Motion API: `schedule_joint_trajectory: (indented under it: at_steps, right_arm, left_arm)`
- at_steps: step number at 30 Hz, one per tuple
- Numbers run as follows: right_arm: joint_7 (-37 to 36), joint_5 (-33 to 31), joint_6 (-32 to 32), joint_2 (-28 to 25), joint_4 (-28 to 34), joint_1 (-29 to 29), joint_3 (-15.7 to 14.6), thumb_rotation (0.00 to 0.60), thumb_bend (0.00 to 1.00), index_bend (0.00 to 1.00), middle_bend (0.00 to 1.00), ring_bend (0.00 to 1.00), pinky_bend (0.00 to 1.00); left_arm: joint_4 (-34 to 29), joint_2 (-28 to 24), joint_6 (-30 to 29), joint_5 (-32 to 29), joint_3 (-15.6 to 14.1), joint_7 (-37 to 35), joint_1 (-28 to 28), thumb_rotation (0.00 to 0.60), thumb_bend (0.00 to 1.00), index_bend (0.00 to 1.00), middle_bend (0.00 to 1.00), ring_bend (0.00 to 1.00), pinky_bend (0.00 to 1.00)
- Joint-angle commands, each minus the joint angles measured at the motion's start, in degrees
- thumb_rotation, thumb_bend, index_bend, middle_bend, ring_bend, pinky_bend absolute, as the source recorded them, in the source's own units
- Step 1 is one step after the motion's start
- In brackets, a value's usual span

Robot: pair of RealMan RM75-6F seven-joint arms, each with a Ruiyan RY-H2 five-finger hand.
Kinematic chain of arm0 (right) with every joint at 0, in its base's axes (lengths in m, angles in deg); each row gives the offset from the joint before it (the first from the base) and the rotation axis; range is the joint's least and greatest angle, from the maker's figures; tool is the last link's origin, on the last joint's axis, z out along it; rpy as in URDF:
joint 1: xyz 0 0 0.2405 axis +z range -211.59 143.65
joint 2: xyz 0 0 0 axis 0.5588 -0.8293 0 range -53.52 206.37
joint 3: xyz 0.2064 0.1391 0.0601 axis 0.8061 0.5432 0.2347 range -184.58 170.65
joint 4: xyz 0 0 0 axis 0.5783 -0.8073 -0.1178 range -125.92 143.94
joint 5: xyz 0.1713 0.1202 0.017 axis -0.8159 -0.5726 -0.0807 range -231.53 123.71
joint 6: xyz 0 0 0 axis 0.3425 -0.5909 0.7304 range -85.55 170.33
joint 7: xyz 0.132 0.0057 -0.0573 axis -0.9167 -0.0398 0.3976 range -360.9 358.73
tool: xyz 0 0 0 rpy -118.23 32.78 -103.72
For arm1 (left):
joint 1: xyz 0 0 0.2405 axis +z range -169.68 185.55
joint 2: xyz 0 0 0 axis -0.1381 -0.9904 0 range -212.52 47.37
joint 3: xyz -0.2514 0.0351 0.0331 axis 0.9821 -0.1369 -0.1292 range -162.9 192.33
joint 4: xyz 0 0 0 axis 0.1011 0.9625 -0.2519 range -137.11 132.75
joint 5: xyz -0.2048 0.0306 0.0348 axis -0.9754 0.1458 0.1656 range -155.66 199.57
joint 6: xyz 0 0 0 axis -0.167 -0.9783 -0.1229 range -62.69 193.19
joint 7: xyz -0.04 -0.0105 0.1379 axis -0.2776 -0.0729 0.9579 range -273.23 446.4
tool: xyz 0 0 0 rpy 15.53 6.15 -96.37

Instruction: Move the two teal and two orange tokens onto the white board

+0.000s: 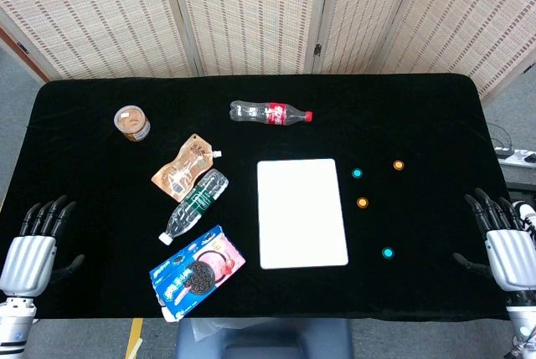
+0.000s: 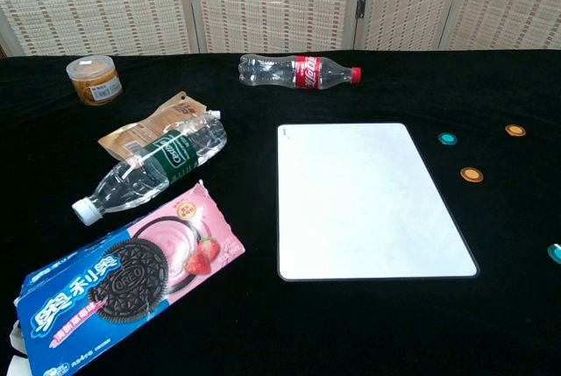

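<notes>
The white board [image 1: 301, 212] [image 2: 368, 196] lies flat at the table's middle with nothing on it. To its right sit two teal tokens [image 1: 357, 173] [image 1: 388, 253] and two orange tokens [image 1: 399, 165] [image 1: 363, 202]. The chest view shows a teal token [image 2: 448, 138], two orange tokens [image 2: 515, 130] [image 2: 472, 174], and the second teal token [image 2: 555, 253] cut by the right edge. My left hand [image 1: 38, 238] hovers open at the front left table edge. My right hand [image 1: 502, 238] hovers open at the front right edge, right of the tokens. Neither hand appears in the chest view.
Left of the board lie a cookie pack [image 1: 197, 271], a clear water bottle [image 1: 194, 206], a brown pouch [image 1: 184, 166] and a small round tub [image 1: 132, 122]. A cola bottle [image 1: 270, 113] lies behind the board. Folding screens stand behind the table.
</notes>
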Motion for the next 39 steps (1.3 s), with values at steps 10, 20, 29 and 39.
schedule_joint_trajectory:
  at_steps: [10,20,29,39]
  right_arm:
    - [0.0,1.8,2.0,0.0,0.6,1.4,-0.9,0.600,0.02,0.08,0.05,0.10,0.00]
    - [3.6,6.6,11.2,2.3,0.3,6.4,-4.5,0.600,0.02,0.20,0.06,0.05,0.00]
    - [6.3,5.1,18.7,7.2,-4.0,10.3,-5.0,0.600,0.08,0.36,0.06,0.00,0.00]
    - [4.6,3.5,22.2,11.6,-9.5,13.2,-4.5,0.600,0.18,0.41,0.07,0.00,0.00]
  left_arm:
    - [0.5,0.3,-0.2,-0.2,-0.3,-0.5,0.4,0.600,0.25,0.10,0.05,0.08,0.00]
    - [0.9,0.3,-0.8,0.2,-0.4,-1.2,0.5,0.600,0.25,0.10,0.05,0.08,0.00]
    - [1.7,0.6,-0.8,0.1,-0.6,-1.9,0.7,0.600,0.25,0.10,0.05,0.08,0.00]
    - [2.2,0.8,-0.9,0.0,-0.8,-2.5,1.0,0.600,0.25,0.10,0.05,0.08,0.00]
